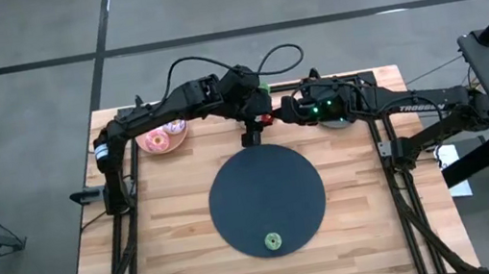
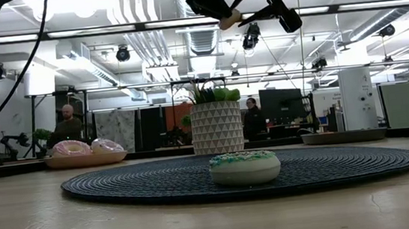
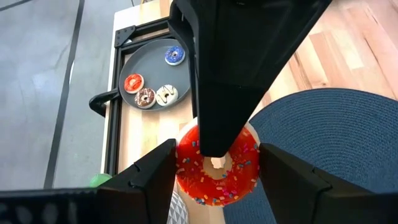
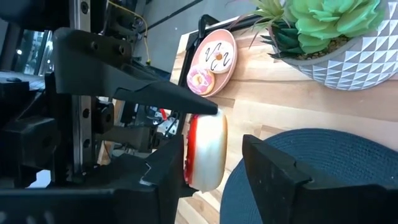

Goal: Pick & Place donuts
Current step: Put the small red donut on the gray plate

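Green-frosted donut (image 2: 245, 168) resting on dark mat (image 2: 121, 184). Overhead, red sprinkled donut (image 3: 217, 167) pinched between left pincer (image 3: 214, 177) and right pincer (image 4: 214, 165) mid-handover; could drop if released early.

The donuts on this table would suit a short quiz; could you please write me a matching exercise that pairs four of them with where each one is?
Things:
1. red donut
2. green donut
3. blue donut
4. pink donut

Places:
a. on the pink plate
b. on the grey plate
c. on the dark round mat
d. in the air between the left hand and the right hand

Pairs: 1-d, 2-c, 3-b, 4-a
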### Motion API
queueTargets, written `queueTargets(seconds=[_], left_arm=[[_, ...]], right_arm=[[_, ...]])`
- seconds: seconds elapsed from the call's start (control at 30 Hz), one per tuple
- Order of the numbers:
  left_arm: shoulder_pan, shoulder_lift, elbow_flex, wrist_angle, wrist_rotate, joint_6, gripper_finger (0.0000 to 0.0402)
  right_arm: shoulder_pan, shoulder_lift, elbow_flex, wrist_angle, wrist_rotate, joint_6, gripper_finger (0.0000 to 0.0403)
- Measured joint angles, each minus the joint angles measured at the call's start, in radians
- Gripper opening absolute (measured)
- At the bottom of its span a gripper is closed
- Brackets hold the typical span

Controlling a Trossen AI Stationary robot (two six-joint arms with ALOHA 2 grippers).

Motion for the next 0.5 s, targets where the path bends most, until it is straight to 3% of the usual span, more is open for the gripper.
queueTargets(seconds=[0.5], left_arm=[[0.0, 0.0, 0.0, 0.001, 0.0, -0.004, 0.0193]], right_arm=[[-0.002, 0.0, 0.0, 0.018, -0.001, -0.007, 0.0146]])
